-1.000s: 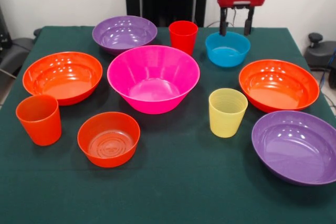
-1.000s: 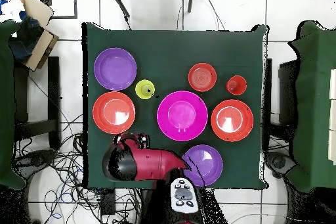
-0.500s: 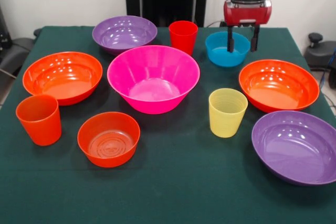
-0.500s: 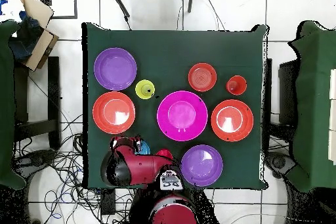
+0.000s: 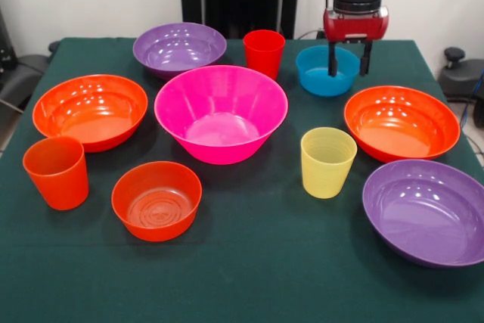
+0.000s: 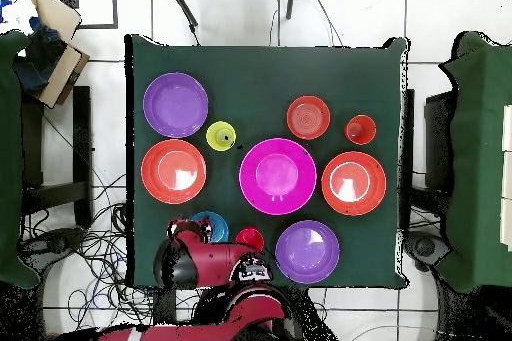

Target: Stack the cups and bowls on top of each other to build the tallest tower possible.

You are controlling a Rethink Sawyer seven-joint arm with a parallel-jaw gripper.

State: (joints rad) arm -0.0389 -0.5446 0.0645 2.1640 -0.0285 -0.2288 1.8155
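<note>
My gripper (image 5: 349,60) is open over the small blue bowl (image 5: 327,71) at the table's far side. One finger hangs inside the bowl and the other outside its right rim. The big pink bowl (image 5: 221,111) stands in the middle with nothing in it. The red cup (image 5: 264,52) stands behind it, the yellow cup (image 5: 327,161) to its front right, and the orange cup (image 5: 56,172) at the front left. Nothing is stacked. In the overhead view the arm hides part of the blue bowl (image 6: 212,223).
Purple bowls stand at the far left (image 5: 179,48) and front right (image 5: 427,209). Wide orange bowls stand at the left (image 5: 89,110) and right (image 5: 401,121). A small orange bowl (image 5: 156,199) stands in front. All rest on the green tablecloth (image 5: 257,262).
The gripper has come down and a little to the right, from above the blue bowl to straddling its right rim. The bowls and cups have not moved.
</note>
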